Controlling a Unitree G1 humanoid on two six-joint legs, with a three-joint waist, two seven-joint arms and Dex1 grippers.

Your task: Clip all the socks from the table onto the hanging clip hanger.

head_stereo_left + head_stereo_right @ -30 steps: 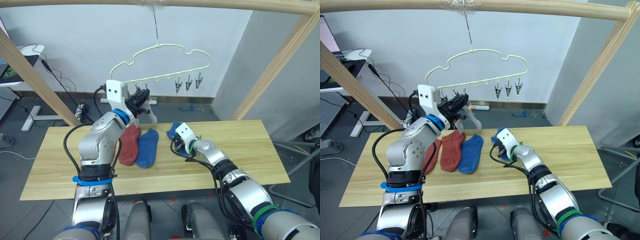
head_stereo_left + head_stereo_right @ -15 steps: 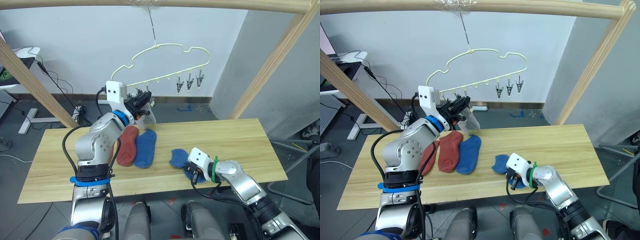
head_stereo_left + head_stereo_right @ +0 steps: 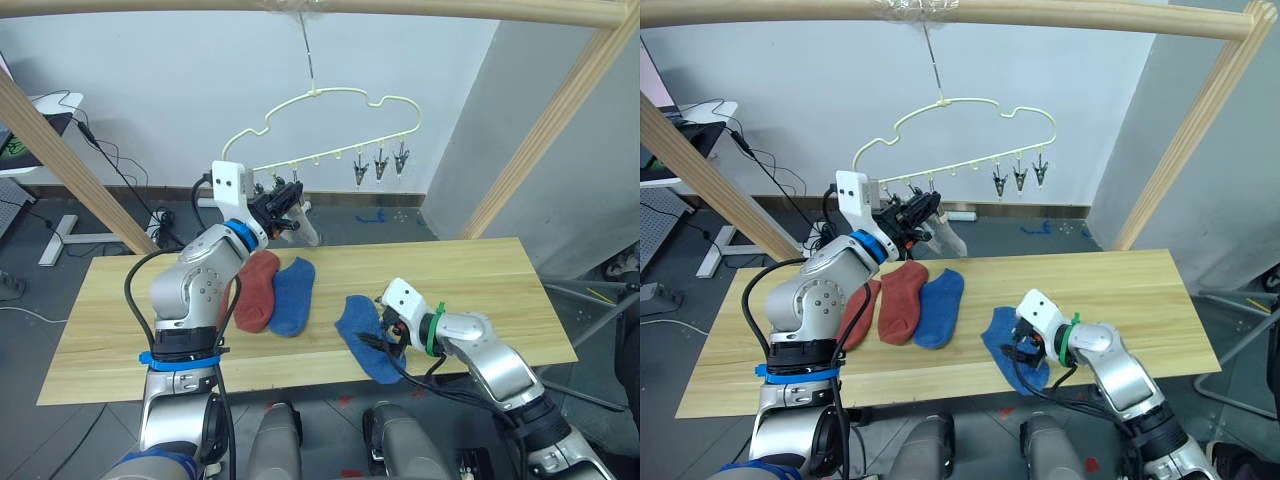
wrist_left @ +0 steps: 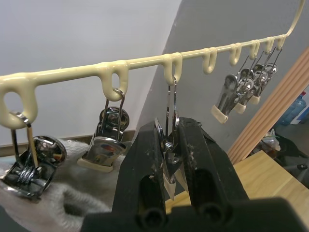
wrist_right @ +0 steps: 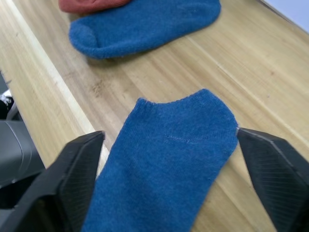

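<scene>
We find no legible text, label, brand, number or sign on any item recorded here. The socks, the table (image 3: 480, 270), the clip hanger (image 3: 330, 120) and the white wrist housings carry plain surfaces with no marking that we can read. A screen at the far left edge shows some green content, too small for us to read.

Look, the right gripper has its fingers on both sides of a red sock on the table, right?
Not red. The sock between the right gripper's open fingers is blue, as the right wrist view shows. It does lie on the table.
</scene>
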